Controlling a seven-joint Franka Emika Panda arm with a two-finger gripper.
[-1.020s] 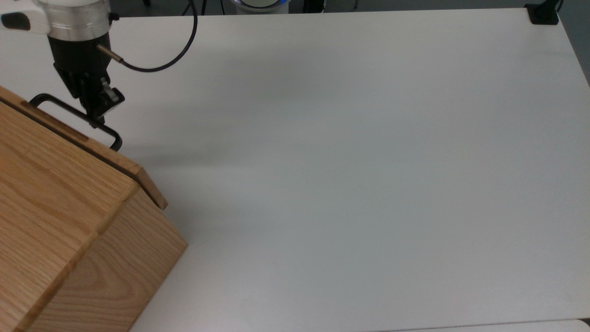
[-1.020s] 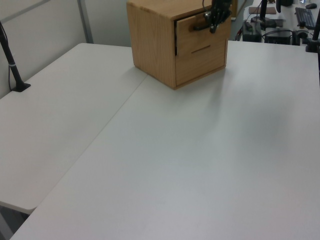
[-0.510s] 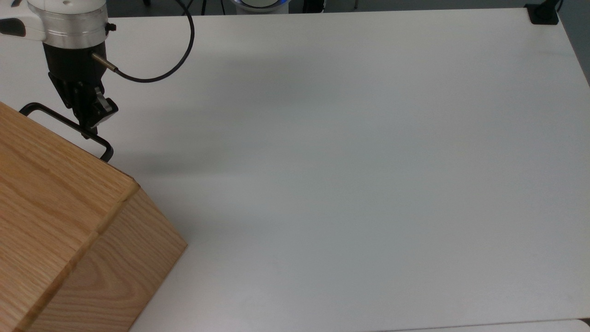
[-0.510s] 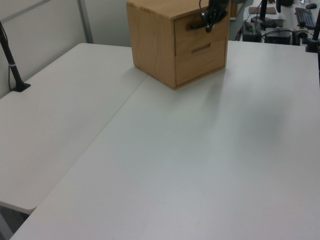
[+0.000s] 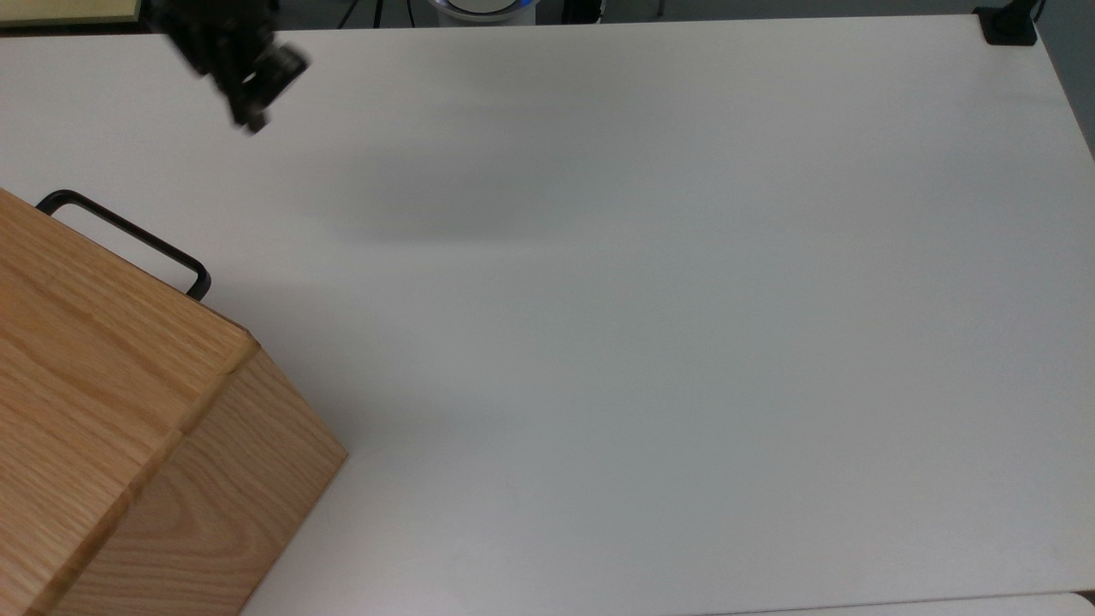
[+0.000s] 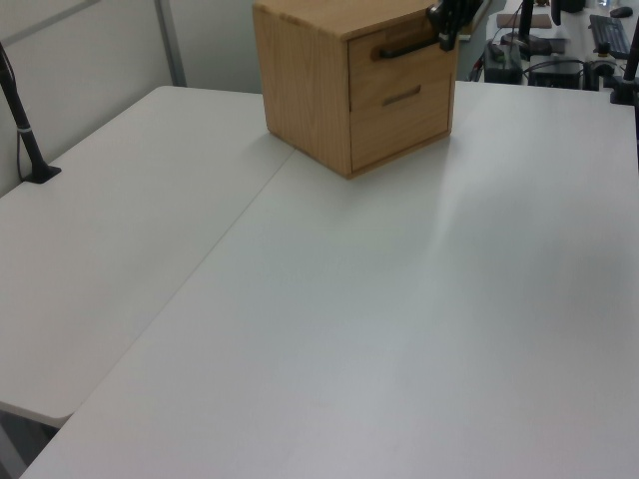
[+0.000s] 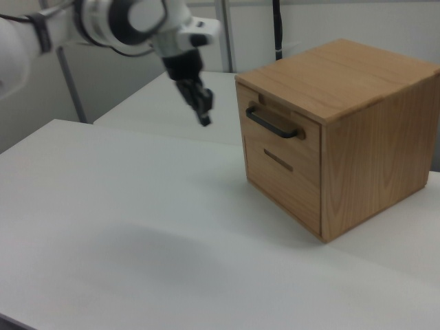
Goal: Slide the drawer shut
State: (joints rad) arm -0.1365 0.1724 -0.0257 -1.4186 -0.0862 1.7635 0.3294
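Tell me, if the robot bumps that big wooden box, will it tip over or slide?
Probably neither easily. The wooden cabinet is blocky, about as wide as it is tall, and sits flat on the table, so tipping looks unlikely. It looks like solid oak, likely heavy. The white tabletop looks smooth, so a hard push might slide it a little.

The hand [image 5: 248, 81] is motion-blurred, its base cut off at the top.

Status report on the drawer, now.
Gripper off the handle, hanging apart from the cabinet. Drawer flush with the cabinet front, looks closed. Nothing in the way.
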